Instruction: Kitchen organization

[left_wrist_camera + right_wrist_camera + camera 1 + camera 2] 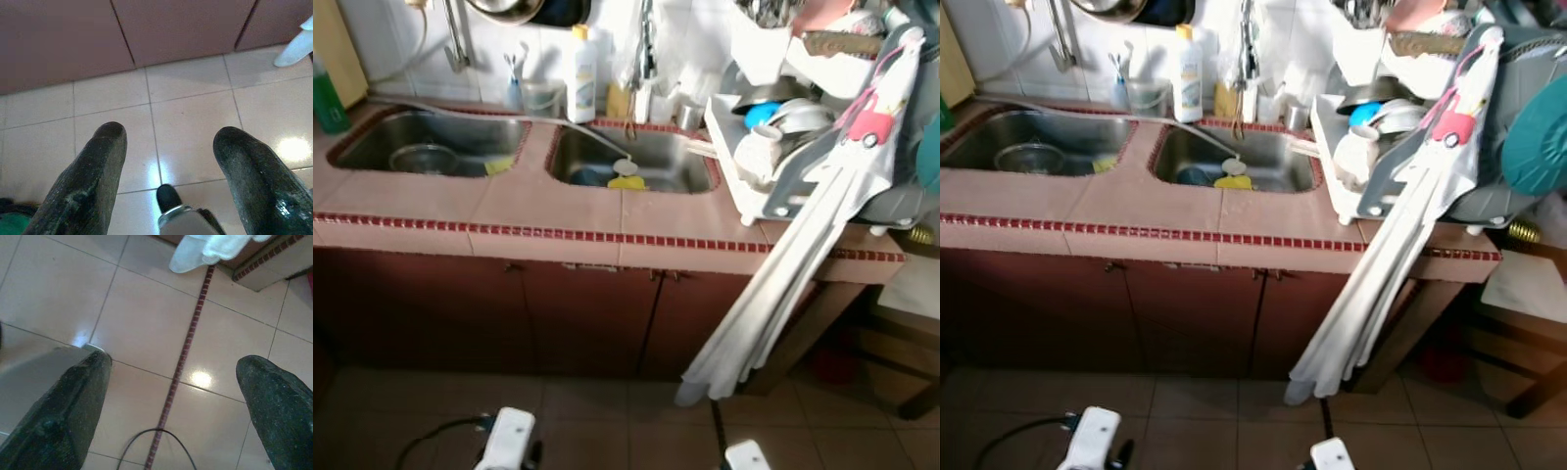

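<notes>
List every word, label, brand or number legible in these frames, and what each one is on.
No text can be read in any view.
White bottle behind the sinks: it has a label, too blurred to read.
Green bottle at the far left of the counter: no label can be made out.
Dish rack, hanging white cloth and cabinet doors: no visible writing.

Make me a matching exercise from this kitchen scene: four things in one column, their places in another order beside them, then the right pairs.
Things:
1. metal bowl
2. white bottle
3. long white cloth
4. yellow sponge

Places:
A. draped from the dish rack down toward the floor
B. in the right sink basin
C. in the left sink basin
D. upright on the ledge behind the two sinks

Pairs: 1-C, 2-D, 3-A, 4-B
</notes>
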Controlling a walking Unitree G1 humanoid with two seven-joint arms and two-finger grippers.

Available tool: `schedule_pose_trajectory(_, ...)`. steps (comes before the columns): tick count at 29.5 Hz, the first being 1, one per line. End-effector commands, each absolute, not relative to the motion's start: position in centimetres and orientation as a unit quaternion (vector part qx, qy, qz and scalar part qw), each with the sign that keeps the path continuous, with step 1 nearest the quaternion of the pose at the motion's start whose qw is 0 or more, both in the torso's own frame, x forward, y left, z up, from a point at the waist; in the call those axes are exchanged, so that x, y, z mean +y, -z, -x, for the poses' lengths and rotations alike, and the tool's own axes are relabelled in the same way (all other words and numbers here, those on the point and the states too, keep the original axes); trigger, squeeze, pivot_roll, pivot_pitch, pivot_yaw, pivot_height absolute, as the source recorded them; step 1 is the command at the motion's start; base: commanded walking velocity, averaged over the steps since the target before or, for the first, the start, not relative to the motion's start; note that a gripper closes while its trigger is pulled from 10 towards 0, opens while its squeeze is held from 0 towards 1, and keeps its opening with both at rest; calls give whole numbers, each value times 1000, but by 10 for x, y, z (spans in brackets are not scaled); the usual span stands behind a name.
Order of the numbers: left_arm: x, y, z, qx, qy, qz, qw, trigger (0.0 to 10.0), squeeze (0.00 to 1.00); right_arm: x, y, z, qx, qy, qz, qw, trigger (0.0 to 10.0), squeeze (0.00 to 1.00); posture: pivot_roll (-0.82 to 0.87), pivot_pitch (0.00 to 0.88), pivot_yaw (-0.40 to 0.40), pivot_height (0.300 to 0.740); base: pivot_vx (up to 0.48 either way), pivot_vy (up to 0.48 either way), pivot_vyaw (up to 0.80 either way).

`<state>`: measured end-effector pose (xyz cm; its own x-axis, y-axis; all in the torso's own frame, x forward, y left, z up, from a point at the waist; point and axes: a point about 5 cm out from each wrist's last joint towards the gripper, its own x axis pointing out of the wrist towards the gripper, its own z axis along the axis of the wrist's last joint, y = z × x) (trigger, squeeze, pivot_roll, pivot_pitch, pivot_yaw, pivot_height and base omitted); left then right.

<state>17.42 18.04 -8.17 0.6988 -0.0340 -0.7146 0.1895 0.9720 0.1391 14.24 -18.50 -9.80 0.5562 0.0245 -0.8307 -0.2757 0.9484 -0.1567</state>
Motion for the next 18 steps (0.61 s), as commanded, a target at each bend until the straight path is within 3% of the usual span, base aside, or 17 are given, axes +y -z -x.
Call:
schedule_pose_trajectory(1,172,83,-173,387,74,-99,914,10000,0,-191,99,-139,472,-79,139,867,10000,0,-38,0,-59,740,0,-412,0)
schedule_pose_trajectory(18,177,84,-171,395,69,-98,911,10000,0,-194,103,-128,489,-73,136,859,10000,0,-37,0,-52,740,0,-415,0)
